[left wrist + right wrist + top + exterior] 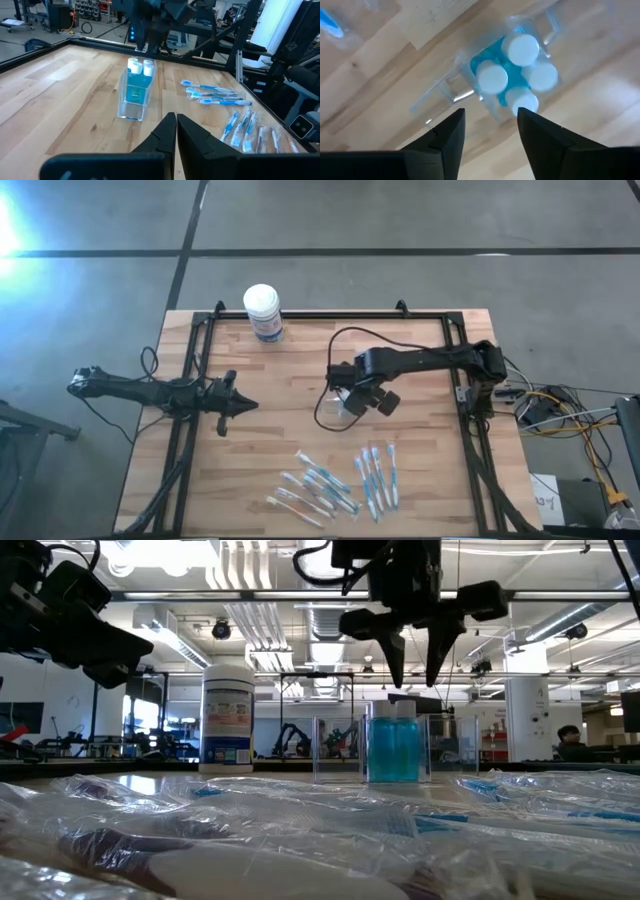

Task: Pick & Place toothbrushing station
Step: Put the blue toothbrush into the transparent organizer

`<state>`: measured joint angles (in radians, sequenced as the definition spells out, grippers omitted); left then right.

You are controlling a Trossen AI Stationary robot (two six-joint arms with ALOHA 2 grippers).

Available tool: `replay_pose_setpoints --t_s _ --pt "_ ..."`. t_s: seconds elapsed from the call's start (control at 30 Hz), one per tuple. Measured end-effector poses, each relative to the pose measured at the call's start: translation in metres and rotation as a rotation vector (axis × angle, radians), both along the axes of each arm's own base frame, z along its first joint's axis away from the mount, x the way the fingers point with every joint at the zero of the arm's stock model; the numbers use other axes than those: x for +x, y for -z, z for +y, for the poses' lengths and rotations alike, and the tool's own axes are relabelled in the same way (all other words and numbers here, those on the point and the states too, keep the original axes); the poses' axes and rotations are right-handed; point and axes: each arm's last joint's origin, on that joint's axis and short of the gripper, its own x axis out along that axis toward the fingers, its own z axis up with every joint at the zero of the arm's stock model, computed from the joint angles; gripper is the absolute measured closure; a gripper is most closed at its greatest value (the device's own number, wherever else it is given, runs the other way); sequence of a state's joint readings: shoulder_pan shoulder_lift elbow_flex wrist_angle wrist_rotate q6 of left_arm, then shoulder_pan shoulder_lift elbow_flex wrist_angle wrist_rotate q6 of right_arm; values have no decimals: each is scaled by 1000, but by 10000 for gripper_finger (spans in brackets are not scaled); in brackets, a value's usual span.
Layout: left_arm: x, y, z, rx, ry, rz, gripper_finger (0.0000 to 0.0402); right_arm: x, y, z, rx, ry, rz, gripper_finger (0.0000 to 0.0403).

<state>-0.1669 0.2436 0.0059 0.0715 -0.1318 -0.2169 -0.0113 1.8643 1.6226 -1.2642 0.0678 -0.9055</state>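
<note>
While the right gripper (413, 668) hangs over the middle of the table (290, 395), its fingers stand apart and hold nothing. You have the toothbrushing station (135, 90) directly below them, a clear holder standing upright on the table with blue white-capped bottles (512, 67) inside. Its long axis appears to run left to right. The left gripper (235, 406), fingers pressed together and empty, waits well off to the left, so your right arm is nearer.

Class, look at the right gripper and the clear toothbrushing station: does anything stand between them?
Nothing visible does. The right gripper hangs open directly above the toothbrushing station, with only air between. The white tub and wrapped toothbrushes lie well off to the sides.
</note>
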Motion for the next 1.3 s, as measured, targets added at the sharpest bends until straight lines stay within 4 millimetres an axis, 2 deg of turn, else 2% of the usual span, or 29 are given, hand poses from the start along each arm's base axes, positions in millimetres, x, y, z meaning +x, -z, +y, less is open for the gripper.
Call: replay_pose_setpoints --t_s 0.13,0.37,0.5,0.6,0.7,0.93,1.07,1.3 --pt "0 0 0 -13 -2 0 383 -12 -24 -3 10 114 -78 225" --pt "0 0 0 -82 -13 -2 383 -53 -86 -15 177 437 -360 241" --pt "0 0 0 -169 -28 2 383 -75 -98 -12 279 584 -576 259" --pt "1 1 1 -216 -59 12 385 -91 -91 -3 377 648 -715 277" --pt "2 3 1 -258 -83 31 395 -106 -72 5 459 759 -820 298" --pt "9 7 -6 -262 -64 74 398 -145 -18 26 470 904 -854 358" --pt "15 5 -7 -225 -56 44 399 -163 0 33 525 880 -906 390" --pt "22 4 -9 -162 -46 32 396 -185 14 36 692 719 -1089 394"
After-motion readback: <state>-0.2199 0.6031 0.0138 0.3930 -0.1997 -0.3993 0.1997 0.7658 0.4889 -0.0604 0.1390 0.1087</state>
